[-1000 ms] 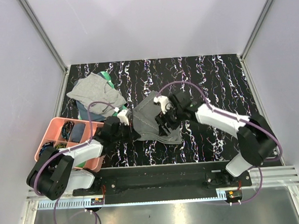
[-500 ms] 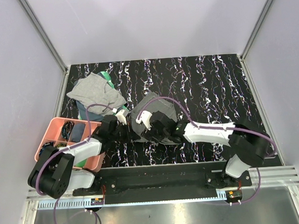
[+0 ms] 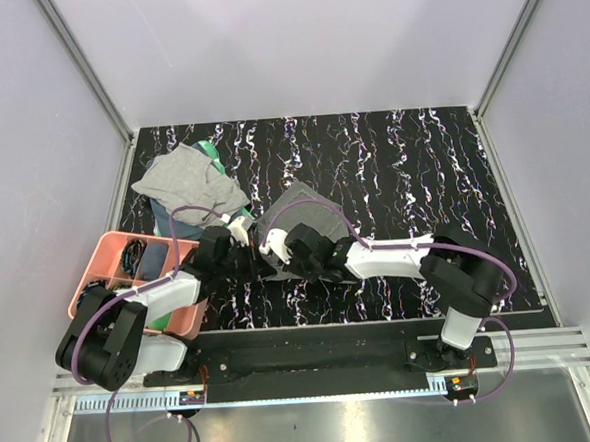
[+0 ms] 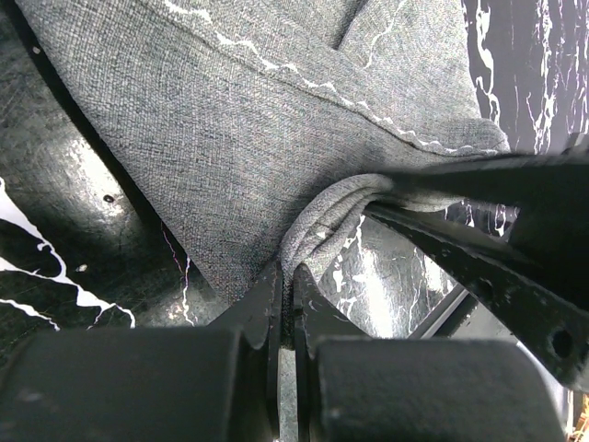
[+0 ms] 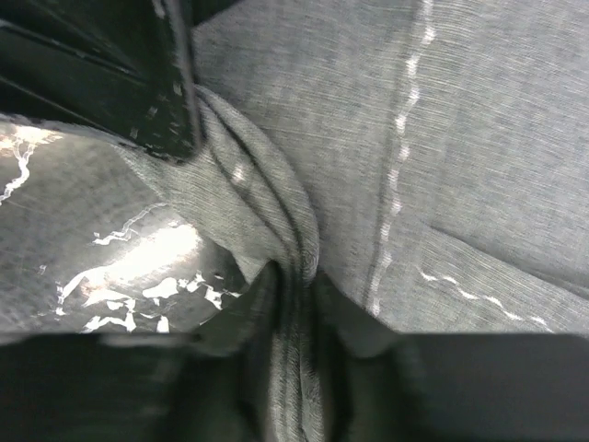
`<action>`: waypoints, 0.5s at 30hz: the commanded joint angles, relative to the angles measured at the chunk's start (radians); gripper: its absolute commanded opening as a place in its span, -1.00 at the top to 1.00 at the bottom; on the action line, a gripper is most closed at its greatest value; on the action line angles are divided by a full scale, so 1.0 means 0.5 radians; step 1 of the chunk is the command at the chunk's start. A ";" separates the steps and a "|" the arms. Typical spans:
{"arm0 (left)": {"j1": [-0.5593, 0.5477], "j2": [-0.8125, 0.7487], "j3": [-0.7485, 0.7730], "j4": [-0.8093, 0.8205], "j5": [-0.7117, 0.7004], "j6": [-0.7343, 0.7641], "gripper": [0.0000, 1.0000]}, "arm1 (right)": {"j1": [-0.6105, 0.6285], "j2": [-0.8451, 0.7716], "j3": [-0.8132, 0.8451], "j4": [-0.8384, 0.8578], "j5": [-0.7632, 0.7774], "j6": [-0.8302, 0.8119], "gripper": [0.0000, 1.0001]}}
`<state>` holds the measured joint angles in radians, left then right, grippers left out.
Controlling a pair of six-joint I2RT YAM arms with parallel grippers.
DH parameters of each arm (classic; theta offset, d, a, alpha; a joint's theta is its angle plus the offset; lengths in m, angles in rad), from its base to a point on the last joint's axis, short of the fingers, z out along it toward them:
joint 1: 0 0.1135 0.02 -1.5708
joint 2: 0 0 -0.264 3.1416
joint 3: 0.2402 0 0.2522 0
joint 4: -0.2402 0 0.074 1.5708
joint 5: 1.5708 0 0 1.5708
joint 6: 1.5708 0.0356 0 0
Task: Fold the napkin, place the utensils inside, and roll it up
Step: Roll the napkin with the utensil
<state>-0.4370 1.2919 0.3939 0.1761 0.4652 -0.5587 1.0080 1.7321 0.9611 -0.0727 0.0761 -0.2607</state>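
Napkin (image 3: pixel 313 212): dark grey cloth on the desk (image 3: pixel 422 163), left of centre and towards the near edge. It is partly folded, one layer over another, with a white-stitched hem running diagonally across it.
Napkin, near-left part: gathered into a tight bunched ridge that lifts slightly off the desk surface.
Left end effector (image 4: pixel 287 293): fingers pressed together on the bunched ridge, with a thin fold of cloth caught between the tips.
Right end effector (image 5: pixel 293 304): pinching the same ridge from the opposite side. Cloth is drawn into the narrow gap between its fingers, which are blurred at the bottom of the wrist view.
Relation of the two: tips just beside each other on one gather. In the right wrist view the left one's dark finger lies at upper left, against the fold.
Left arm: reaches from its base forward and to the right.
Right arm: stretched low across the desk towards the left, elbow out at the right.
Rest of napkin: spreads flat away from the pinch, towards the far right.
Tray (image 3: pixel 102 261): pink, at the left near edge. It holds small dark items that cannot be identified.
Lighter grey cloth (image 3: pixel 184 180): crumpled at far left, over a green item (image 3: pixel 209 151), apart from the napkin.
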 commanded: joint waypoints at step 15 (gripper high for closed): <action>0.015 -0.322 0.047 -0.183 -0.154 0.062 -0.31 | -0.196 0.205 0.443 -0.741 -0.621 0.242 1.00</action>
<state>-0.4297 1.1858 0.4103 0.0929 0.4267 -0.5472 0.9512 1.8145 1.1122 -0.3141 -0.1242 -0.1852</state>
